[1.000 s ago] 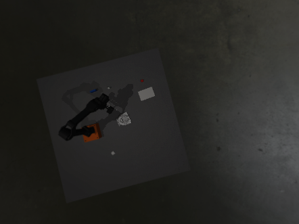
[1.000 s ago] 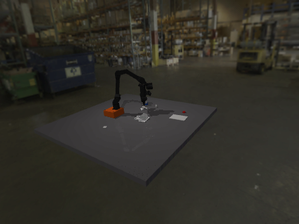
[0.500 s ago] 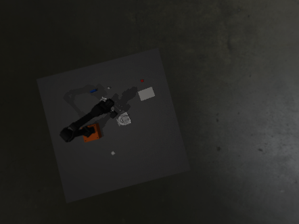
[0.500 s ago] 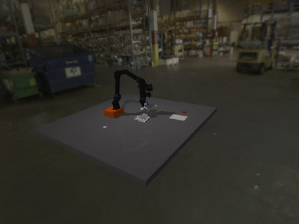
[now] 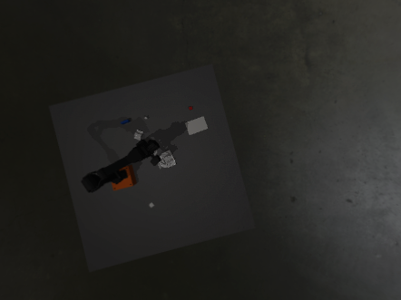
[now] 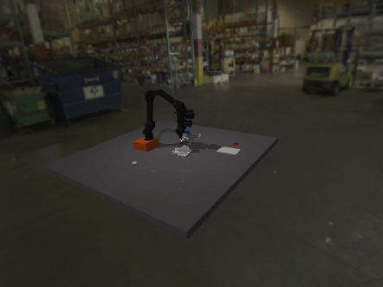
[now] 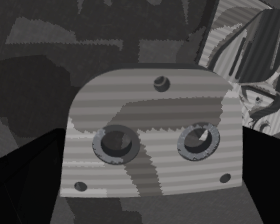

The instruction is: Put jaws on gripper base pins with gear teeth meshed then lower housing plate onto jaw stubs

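The light grey housing plate (image 7: 165,112) fills the middle of the wrist view, level across it, with two large round holes and three small ones. My gripper (image 7: 151,136) (image 6: 182,137) is shut on its left and right edges and holds it above the table. The gripper base (image 5: 167,159) (image 6: 182,151) lies on the table close beside and below the hand; part of it shows at the upper right of the wrist view. Light, detailed shapes lie on it; whether both jaws sit on the pins with teeth meshed cannot be told.
A small light piece (image 5: 138,134) lies near the arm. A white rectangle (image 5: 197,125) (image 6: 229,150), a red piece (image 5: 190,108) (image 6: 236,143), a blue piece (image 5: 125,121) and a small white piece (image 5: 151,205) (image 6: 134,162) are on the table. The orange block (image 5: 129,183) (image 6: 146,144) is at the arm's foot.
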